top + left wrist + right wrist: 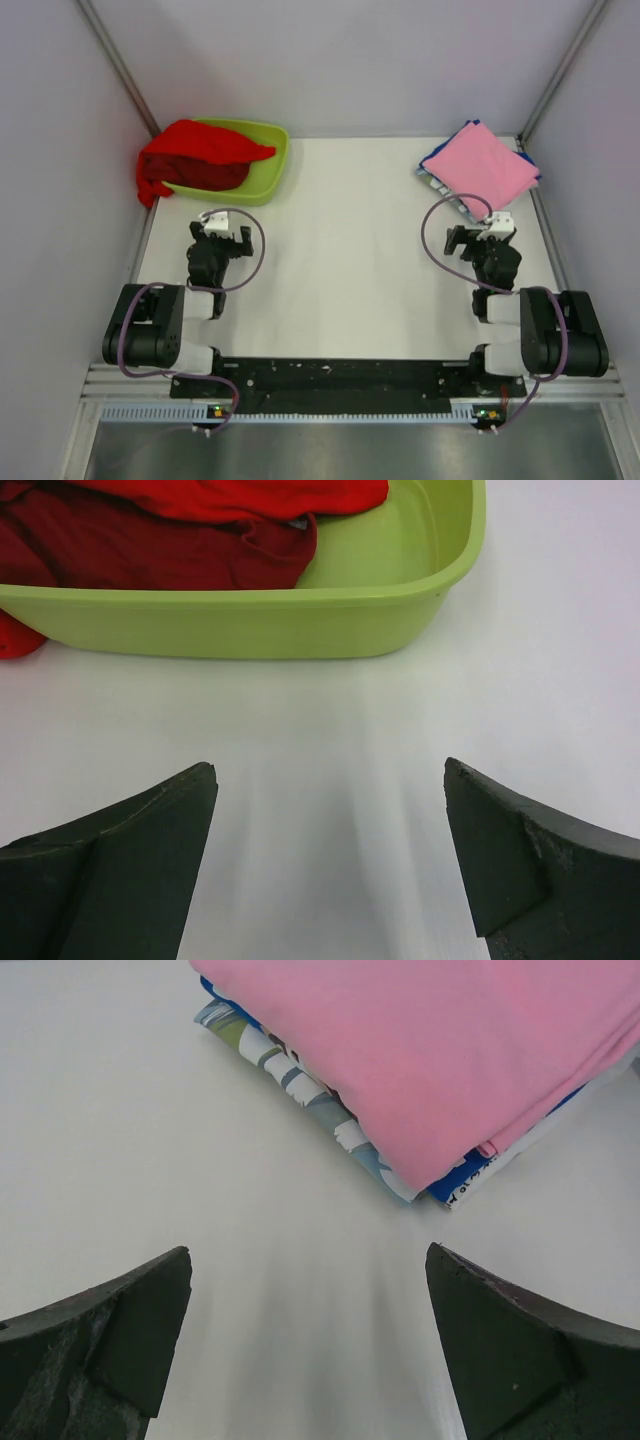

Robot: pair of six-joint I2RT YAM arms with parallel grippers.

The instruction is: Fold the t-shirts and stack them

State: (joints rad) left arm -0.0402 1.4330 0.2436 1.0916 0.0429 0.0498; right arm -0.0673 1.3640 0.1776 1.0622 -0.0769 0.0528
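Left claw (328, 772), right claw (308, 1253) wide open, empty; upper-left bright red tee (215, 140) overlapping dark red tee (210, 176) risks double-pick.

Sits folded low at the near left: left arm (150, 325) bent back on itself, left gripper (221, 232) aimed far, jaws spread wide. Mirrors that at the near right: right arm (560, 330) folded, right gripper (483, 236) equally wide, gripping nothing.

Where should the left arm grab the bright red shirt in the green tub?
Pinch the raised bunch of the bright red shirt from above. It lies heaped on the darker shirt and spills over the tub rim, so nothing covers it.
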